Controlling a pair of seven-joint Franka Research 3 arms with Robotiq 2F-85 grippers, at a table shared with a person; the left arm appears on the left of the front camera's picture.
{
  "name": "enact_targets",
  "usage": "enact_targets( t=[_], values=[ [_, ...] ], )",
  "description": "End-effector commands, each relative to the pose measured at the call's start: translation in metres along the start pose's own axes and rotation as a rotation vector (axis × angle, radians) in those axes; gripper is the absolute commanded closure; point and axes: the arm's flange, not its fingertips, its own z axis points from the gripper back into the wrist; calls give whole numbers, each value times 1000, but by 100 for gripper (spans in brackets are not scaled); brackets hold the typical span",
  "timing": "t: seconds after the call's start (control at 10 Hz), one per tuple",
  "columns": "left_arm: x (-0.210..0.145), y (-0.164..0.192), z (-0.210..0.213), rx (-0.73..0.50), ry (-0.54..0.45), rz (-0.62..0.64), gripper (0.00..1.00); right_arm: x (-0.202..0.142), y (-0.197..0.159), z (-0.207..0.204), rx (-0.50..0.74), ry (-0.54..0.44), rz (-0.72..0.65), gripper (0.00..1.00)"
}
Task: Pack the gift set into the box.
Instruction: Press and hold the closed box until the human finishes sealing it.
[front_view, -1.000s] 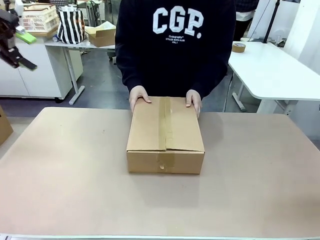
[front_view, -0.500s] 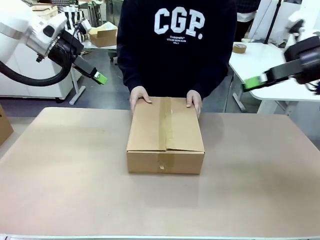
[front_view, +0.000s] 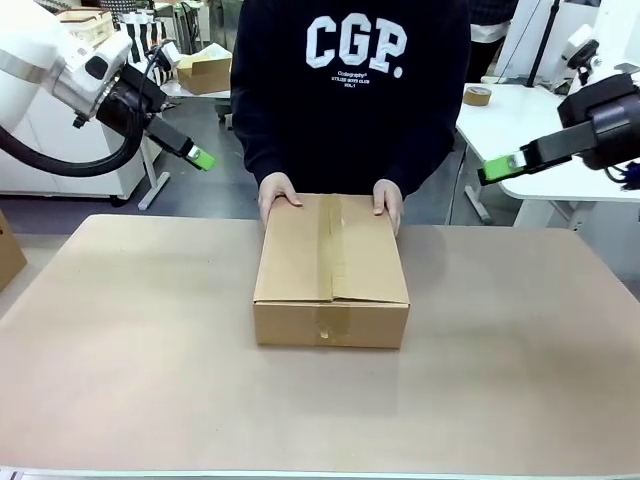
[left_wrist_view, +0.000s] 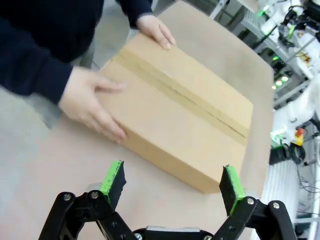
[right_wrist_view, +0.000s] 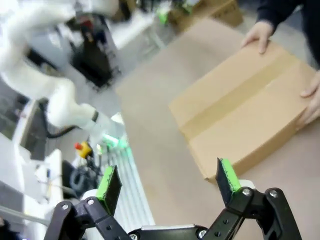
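The box (front_view: 330, 270) is a brown carton lying in the middle of the table, its flaps closed and a tape strip running along the top seam. A person's hands (front_view: 279, 194) rest on its far edge. The gift set is out of view. My left gripper (front_view: 197, 156) hangs in the air at the far left, above the table's back edge. My right gripper (front_view: 497, 167) hangs at the far right. In the left wrist view the left gripper (left_wrist_view: 172, 180) is open and empty above the box (left_wrist_view: 185, 110). The right gripper (right_wrist_view: 168, 181) is likewise open, the box (right_wrist_view: 245, 110) beyond it.
A brown carton (front_view: 8, 250) pokes in at the table's left edge. Behind on the right stands a white table (front_view: 550, 150) with a tape roll (front_view: 478, 95). Another carton (front_view: 205, 68) sits on a desk at the back left.
Both arms have swung in toward the table: the left from the far left edge, the right into view from the right. The box and the person's hands have stayed put.
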Motion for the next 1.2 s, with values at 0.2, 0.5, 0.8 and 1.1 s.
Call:
enact_targets(
  t=[0.2,0.5,0.8,1.1],
  values=[
    [-9,3,-81,272,-294,-445,0,32,-47,-72,-171,0,721,0],
    [-23,0,-90,51,-289,-424,0,18,-66,-75,-40,-116,604,0],
    [-15,1,-99,202,-300,-439,0,24,-62,-73,-145,-52,659,0],
    [-20,-4,-134,-365,-356,-505,0,7,-100,-103,-13,-302,834,0]
  ],
)
